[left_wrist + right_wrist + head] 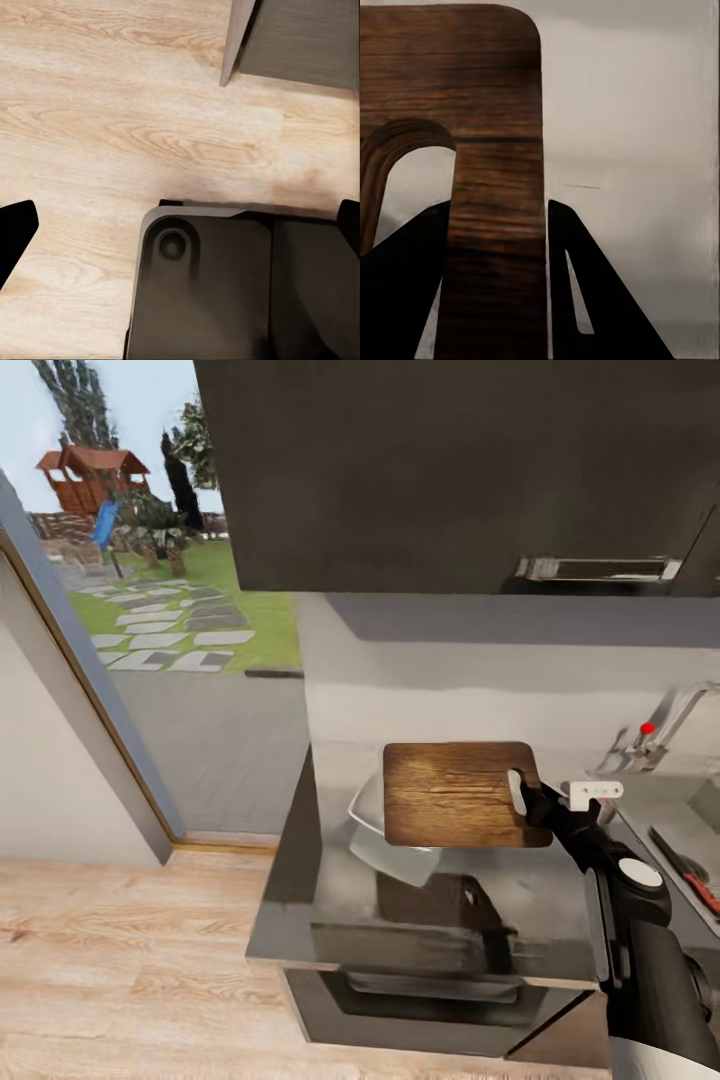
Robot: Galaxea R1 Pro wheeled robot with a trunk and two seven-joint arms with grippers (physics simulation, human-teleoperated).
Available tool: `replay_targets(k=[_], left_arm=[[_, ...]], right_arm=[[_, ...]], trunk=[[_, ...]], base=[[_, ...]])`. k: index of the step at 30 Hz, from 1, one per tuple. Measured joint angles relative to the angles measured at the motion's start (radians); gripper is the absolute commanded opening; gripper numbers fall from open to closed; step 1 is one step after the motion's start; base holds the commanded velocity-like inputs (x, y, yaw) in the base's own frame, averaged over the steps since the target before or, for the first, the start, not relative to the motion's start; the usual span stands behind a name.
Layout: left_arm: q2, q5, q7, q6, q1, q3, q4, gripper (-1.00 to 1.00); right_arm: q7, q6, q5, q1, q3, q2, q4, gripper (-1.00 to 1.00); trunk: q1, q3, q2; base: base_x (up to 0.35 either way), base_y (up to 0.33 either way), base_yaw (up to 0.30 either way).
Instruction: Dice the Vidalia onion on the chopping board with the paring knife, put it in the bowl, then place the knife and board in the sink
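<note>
The right hand (524, 798) is clenched on the handle-slot end of the chopping board (455, 793), held above the tabletop (300, 880) and bowl (368, 802). Keeping it level while swinging toward the sink (690, 810) should avoid clipping the tap (670, 725).

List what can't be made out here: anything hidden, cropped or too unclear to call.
- Bowl, head view: mostly hidden under the lifted chopping board; contents unseen.
- Sink, head view: basin cut off by the right edge.
- Paring knife, head view: handle cropped by the same edge.
- Right pincer, right wrist view: fingers clamp the board; bases are cut off by the frame.
- Left pincer, left wrist view: only finger edges show at the frame sides.
</note>
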Motion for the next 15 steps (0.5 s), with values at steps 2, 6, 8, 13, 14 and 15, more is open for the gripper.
replay_targets(k=[2, 6, 8, 13, 14, 15], left_arm=[[0.000, 0.000, 0.000, 0.000, 0.000, 0.000, 0.000, 1.00], [0.000, -0.001, 0.000, 0.000, 0.000, 0.000, 0.000, 1.00], [0.000, -0.001, 0.000, 0.000, 0.000, 0.000, 0.000, 1.00], [0.000, -0.001, 0.000, 0.000, 0.000, 0.000, 0.000, 1.00], [0.000, -0.001, 0.000, 0.000, 0.000, 0.000, 0.000, 1.00], [0.000, -0.001, 0.000, 0.000, 0.000, 0.000, 0.000, 1.00]], right_arm=[[0.000, 0.001, -0.001, 0.000, -0.001, -0.001, -0.001, -1.00], [0.000, 0.002, 0.000, 0.000, -0.004, -0.002, -0.001, -1.00], [0.000, 0.012, -0.001, 0.000, -0.005, 0.000, -0.001, -1.00], [-0.001, 0.073, 0.001, 0.000, -0.007, 0.003, -0.002, -1.00], [-0.001, 0.080, 0.001, 0.000, -0.007, 0.002, -0.002, -1.00], [-0.001, 0.083, 0.000, 0.000, -0.007, 0.002, -0.002, -1.00]], trunk=[[0.000, 0.000, 0.000], [0.000, 0.000, 0.000], [0.000, 0.000, 0.000], [0.000, 0.001, 0.000], [0.000, 0.001, 0.000], [0.000, 0.002, 0.000]], base=[[-0.229, -0.228, 0.000], [-0.222, -0.245, 0.000], [-0.220, -0.255, 0.000], [-0.218, -0.260, 0.000], [-0.214, -0.263, -0.006], [-0.212, -0.264, -0.032]])
